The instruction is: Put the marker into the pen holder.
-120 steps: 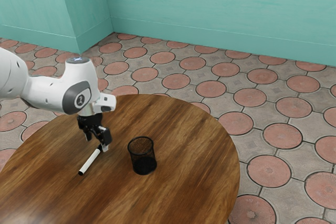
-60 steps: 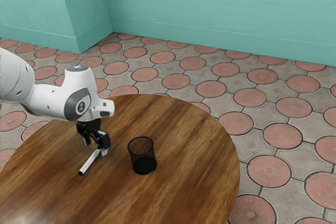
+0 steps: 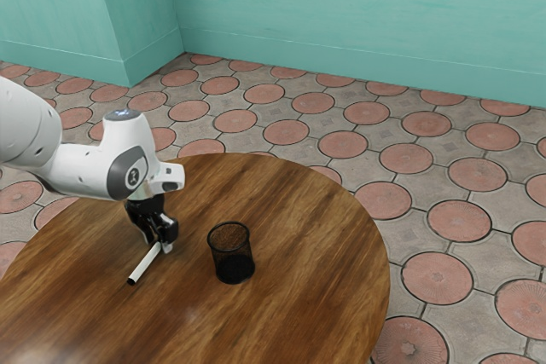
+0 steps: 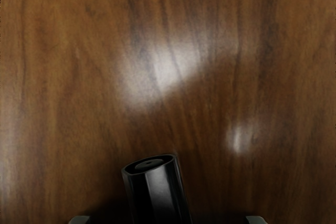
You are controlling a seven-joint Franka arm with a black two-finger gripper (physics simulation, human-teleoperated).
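The marker (image 3: 145, 265) is lying on the table (image 3: 299, 219), its long axis slanting up toward the exterior view's right, its black cap pointing between the gripper's (image 3: 161, 245) jaws, which are standing partly open, gripping nothing.

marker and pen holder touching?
Apart. The exterior view shows bare tabletop between the marker and the pen holder.

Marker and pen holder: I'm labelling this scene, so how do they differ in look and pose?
The marker is slim and white-bodied; the pen holder is wider and black mesh. The marker lies on its side; the pen holder stands upright. Both are on the wooden table.
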